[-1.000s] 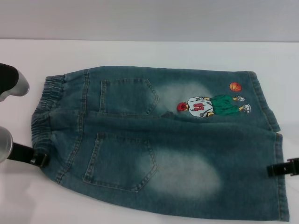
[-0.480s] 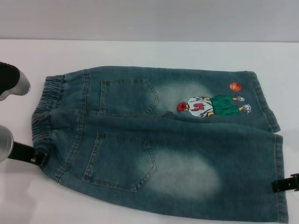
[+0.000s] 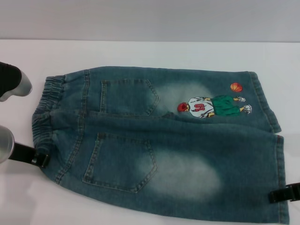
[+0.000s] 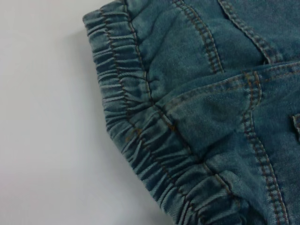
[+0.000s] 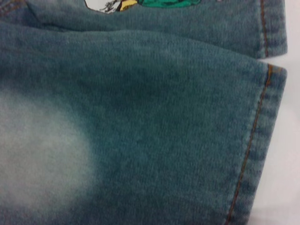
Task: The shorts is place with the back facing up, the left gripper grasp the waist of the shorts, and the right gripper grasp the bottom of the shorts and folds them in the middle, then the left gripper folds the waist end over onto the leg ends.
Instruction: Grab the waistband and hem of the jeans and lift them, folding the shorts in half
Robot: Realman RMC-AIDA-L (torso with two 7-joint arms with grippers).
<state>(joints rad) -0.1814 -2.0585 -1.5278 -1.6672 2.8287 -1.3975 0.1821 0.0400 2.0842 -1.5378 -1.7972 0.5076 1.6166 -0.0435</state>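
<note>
Faded blue denim shorts (image 3: 159, 140) flat across white table (image 3: 140, 54); ruffled waist (image 3: 44, 115) beside left gripper (image 3: 40, 159), straight hem (image 3: 280, 178) beside right gripper (image 3: 283, 193); finger spread of both unclear.

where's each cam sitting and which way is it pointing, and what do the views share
Head view: on the robot's head, looking forward and down at the shorts on the table; left hand at the waist, right hand by the near leg hem.
Left wrist view: on the left arm, facing the waist; no robot parts show.
Right wrist view: on the right arm, facing the near hem; no robot parts show.
Shared: head and right wrist views both show the cartoon print.
</note>
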